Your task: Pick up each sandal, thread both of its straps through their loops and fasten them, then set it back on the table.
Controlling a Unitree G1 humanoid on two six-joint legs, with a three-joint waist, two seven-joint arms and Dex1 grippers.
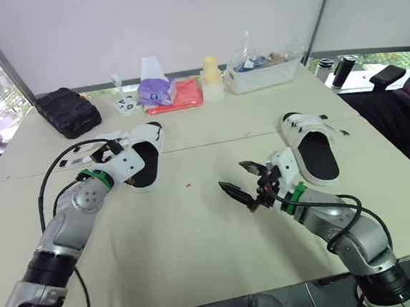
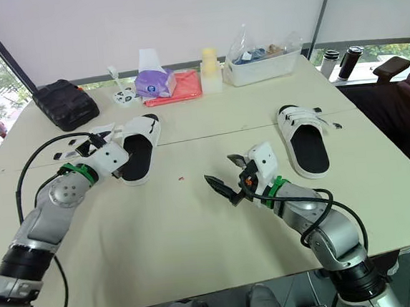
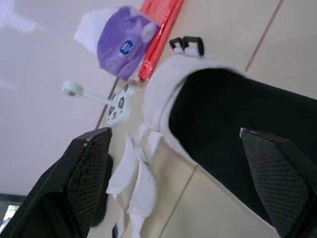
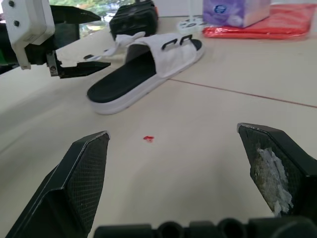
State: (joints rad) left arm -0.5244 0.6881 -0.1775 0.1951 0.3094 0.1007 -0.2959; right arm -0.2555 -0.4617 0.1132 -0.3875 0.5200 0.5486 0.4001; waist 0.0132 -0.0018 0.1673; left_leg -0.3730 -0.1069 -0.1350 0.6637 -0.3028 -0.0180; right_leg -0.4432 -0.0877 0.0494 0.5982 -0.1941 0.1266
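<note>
Black pouch (image 1: pixel 68 111), perhaps, near left sandal (image 1: pixel 146 158); left gripper (image 3: pixel 171 133) and right gripper (image 1: pixel 230 175) gape empty.

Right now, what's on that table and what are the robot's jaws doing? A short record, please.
Left sandal: on table, straps loose beside it
Right sandal: on table, straps lying across it
Left jaws: open, at the left sandal's straps
Right jaws: open, over bare table between the sandals
Far edge: black pouch, tissue pack, clear bin
</note>
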